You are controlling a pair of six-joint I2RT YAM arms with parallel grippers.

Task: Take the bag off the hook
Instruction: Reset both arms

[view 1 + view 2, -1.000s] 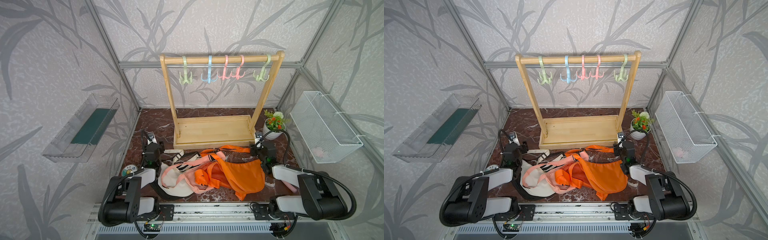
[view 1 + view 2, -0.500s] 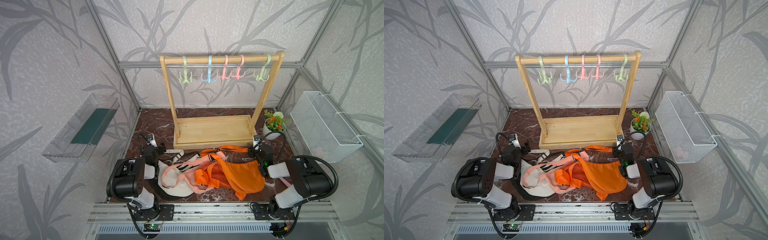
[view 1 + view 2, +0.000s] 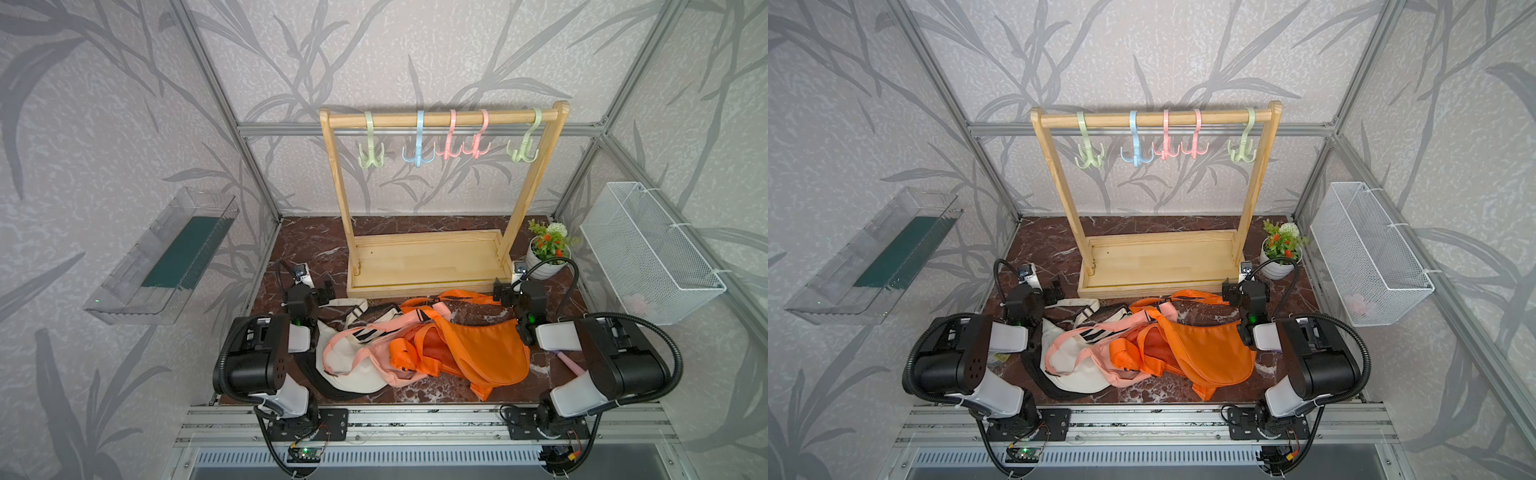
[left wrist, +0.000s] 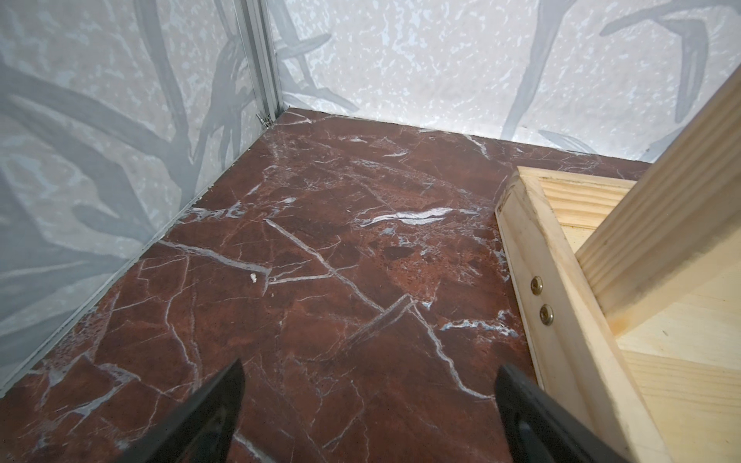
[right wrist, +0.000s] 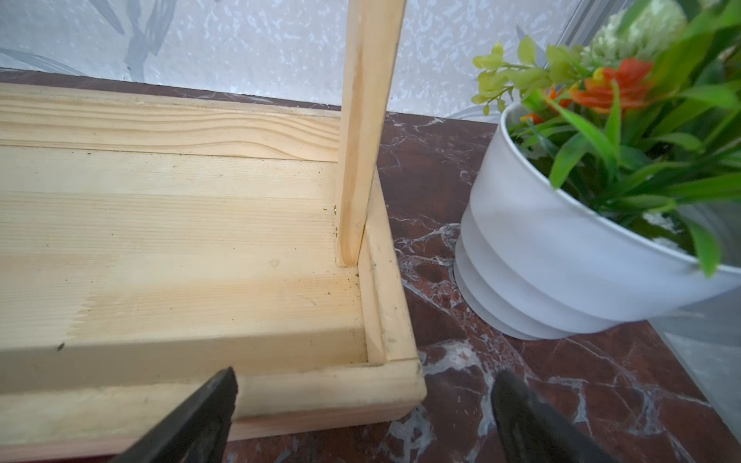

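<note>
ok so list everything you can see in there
rack: one, pale wood, back of table
hooks: five, two green, one blue, two pink, on rack bar, bare
orange bag: one, orange, on table in front of rack
pink bag: one, pink, between the other two bags
cream bag: one, cream, by the left arm
pot: one, white, holds a plant, right of rack
basket: one, white wire, right wall
tray: one, clear, left wall
table: one, red-brown marble, under everything
left gripper: one, black, open over bare table beside rack base
right gripper: one, black, open over rack base corner by pot
</note>
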